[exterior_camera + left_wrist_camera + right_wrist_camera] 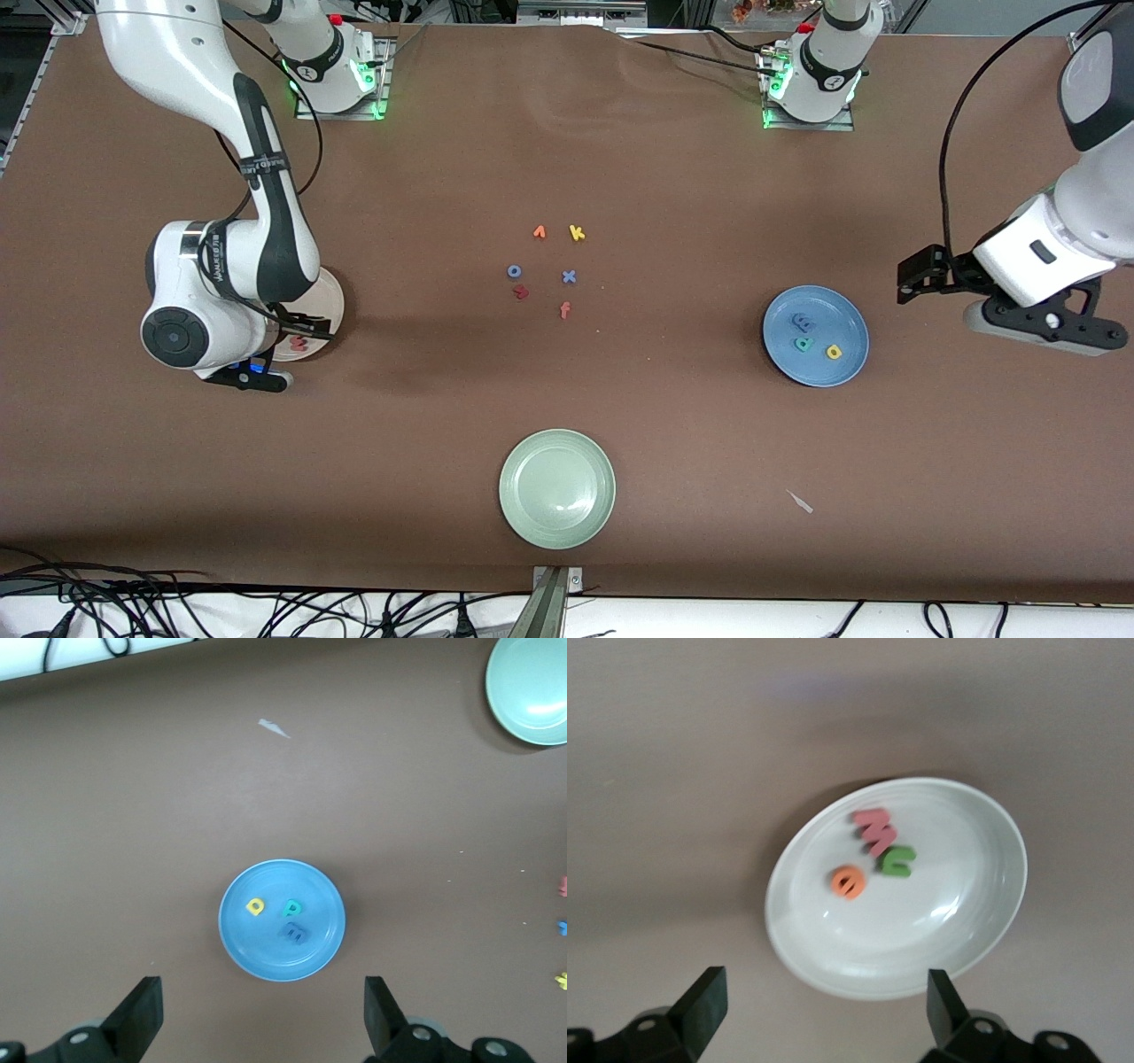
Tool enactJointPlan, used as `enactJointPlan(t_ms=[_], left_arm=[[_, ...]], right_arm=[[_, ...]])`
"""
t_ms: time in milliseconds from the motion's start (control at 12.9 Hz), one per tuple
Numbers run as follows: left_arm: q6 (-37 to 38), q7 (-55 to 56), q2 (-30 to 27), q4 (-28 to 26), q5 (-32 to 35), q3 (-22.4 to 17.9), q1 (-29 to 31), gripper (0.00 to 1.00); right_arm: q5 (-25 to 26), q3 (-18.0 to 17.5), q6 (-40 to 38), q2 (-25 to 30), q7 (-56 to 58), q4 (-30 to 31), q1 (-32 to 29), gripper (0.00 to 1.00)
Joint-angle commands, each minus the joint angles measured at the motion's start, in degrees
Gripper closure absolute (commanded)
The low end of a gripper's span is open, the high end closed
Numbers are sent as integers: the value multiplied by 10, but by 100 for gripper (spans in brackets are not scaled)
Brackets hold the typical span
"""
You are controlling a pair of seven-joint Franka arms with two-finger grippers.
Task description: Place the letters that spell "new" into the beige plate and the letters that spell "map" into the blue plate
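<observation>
My right gripper [819, 1014] hangs wide open and empty over the beige plate [957, 930], where w [874, 830], n [897, 860], e [848, 881] lie. Left gripper [263, 1019], open and empty too, waits above the blue plate [266, 952] w/ m [295, 931] and, prob., a [255, 906] and p [292, 908]. Both words look done; next I just lift clear.

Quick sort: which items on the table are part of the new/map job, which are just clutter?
Job items:
- cream-beige round plate holding pinkish-red foam w, green foam n, orange foam e
- medium-blue round plate holding blue foam m, yellow rounded letter, teal rounded letter

Lying about:
- pale green round plate
- six loose foam letters mid-table
- small pale scrap
</observation>
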State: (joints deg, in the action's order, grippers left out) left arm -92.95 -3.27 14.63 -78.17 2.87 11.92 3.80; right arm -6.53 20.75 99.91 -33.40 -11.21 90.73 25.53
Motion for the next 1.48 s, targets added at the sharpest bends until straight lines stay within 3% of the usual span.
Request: enactJointPlan(t_ms=[0,78,233,622,933,1167,1244,1400], left_arm=[[-69,5,-84,-118,-21,-28,-24,0],[-87,7,-113,-163,-24,-45,-30,0],[-89,5,-137,-195,-76,-98,-60,0],[-91,-2,-170,-238,-85,-103,-61,0],[-85,3,-168,-228,-72,-98,-61,0],[-73,2,-169,-226,-72,-89,-62,0],[-72,-1,-168,-224,-65,-84,-62,0],[-72,-18,-164,-219,-50,-79,-63,0]], right_arm=[[-13,-6,-76,10,0,-54,0,0],[-12,-7,-95,19,0,-64,6,0],[-10,-7,-123,31,0,-78,19,0],[-6,-7,-132,69,23,-78,33,0],[-2,-14,-118,118,46,-58,24,0],[3,-157,-72,226,56,25,-115,0],[8,-184,-69,244,56,34,-142,0],[14,-191,-75,271,57,36,-165,0]])
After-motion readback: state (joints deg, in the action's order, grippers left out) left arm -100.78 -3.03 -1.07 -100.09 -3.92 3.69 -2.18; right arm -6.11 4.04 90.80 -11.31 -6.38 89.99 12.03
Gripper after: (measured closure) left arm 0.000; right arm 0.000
